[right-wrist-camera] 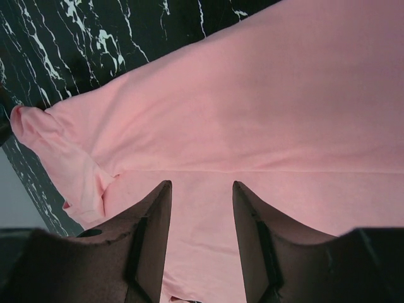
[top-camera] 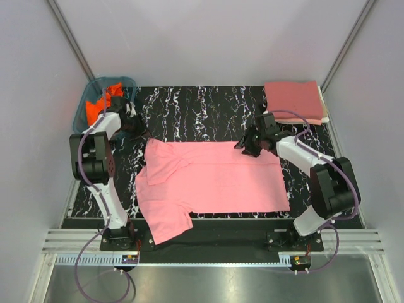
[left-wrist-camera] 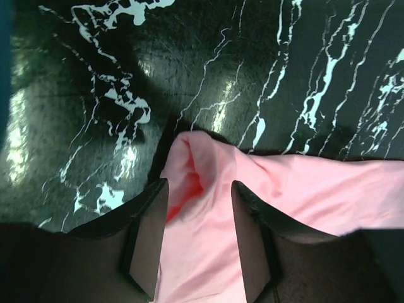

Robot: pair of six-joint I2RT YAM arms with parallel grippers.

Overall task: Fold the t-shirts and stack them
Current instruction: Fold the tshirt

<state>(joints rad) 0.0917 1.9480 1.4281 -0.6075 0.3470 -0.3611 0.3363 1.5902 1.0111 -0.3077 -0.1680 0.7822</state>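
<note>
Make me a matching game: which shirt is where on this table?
Shirts:
1. light pink shirt
2. orange shirt
3. rose-red shirt
4. cream shirt

Places:
A. in the teal basket, far left corner
B. spread flat in the middle of the table
C. folded, top of the pile at the far right corner
D. bottom of that pile, only an edge showing

Pairs: 1-B, 2-A, 3-C, 4-D
</note>
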